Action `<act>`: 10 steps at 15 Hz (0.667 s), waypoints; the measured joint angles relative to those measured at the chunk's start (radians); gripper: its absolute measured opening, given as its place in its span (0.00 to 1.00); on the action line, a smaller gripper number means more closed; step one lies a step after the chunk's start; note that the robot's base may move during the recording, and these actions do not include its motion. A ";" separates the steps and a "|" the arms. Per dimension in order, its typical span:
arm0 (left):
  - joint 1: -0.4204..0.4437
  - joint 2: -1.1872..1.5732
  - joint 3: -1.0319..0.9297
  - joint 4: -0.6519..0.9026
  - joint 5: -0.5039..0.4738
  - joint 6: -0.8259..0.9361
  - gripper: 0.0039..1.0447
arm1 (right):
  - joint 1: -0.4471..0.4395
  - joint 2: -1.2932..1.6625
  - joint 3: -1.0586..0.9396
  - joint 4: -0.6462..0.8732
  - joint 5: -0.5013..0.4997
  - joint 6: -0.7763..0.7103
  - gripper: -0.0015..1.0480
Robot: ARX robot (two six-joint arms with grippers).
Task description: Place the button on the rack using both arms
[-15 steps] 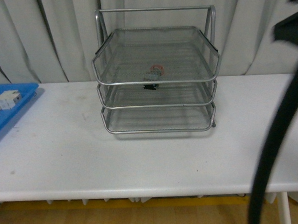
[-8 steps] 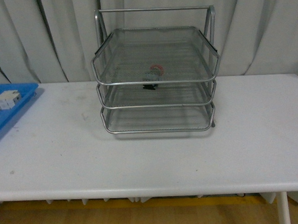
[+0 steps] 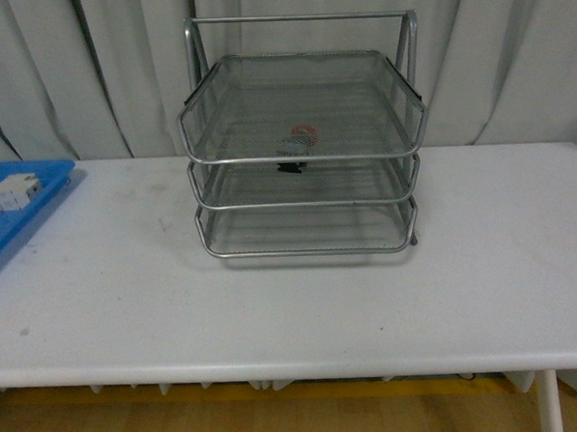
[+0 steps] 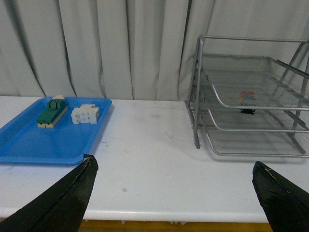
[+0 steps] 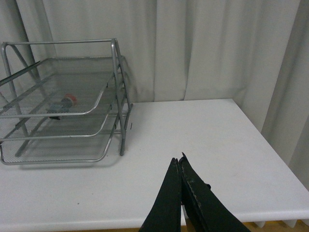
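Inside the rack's [image 3: 302, 143] middle tray lies the button [image 3: 302, 136]; left jaws wide, right jaws closed empty; bumping the rack could dislodge it.

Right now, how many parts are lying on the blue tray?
2. On the blue tray lie a green-and-cream switch block and, right beside it, a white block. The front view cuts off most of the tray.

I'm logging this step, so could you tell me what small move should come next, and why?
Probably none beyond parking both arms: the button already lies in the middle tray of the rack. The left pincer is open and empty, the right pincer is shut on nothing, and both sit well back from the rack, so the placement looks finished.
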 joint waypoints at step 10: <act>0.000 0.000 0.000 0.000 0.000 0.000 0.94 | 0.000 -0.225 -0.058 -0.171 0.000 0.000 0.02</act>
